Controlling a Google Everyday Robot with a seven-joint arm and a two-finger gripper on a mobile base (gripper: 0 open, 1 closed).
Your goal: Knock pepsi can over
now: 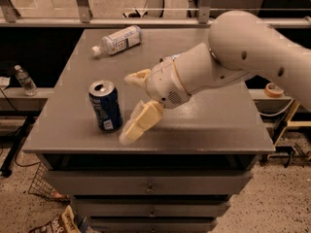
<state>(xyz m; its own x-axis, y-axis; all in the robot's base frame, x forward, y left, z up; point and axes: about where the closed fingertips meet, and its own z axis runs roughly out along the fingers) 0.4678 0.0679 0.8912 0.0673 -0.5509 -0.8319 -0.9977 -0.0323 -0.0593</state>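
The pepsi can (pixel 105 106) is dark blue with a silver top and stands upright near the front left of the grey table (pixel 218 130). My gripper (pixel 127 108) is just to the right of the can, a small gap away, at about the can's height. Its two cream fingers are spread open and empty: one fingertip (pixel 130 78) is level with the can's top and the other (pixel 127 135) is down by the table's front edge. The white arm reaches in from the upper right.
A clear plastic bottle (pixel 118 40) with a white label lies on its side at the table's back left. A small bottle (pixel 24 80) stands on a ledge to the left. A tape roll (pixel 273 89) sits to the right. Drawers are below the tabletop.
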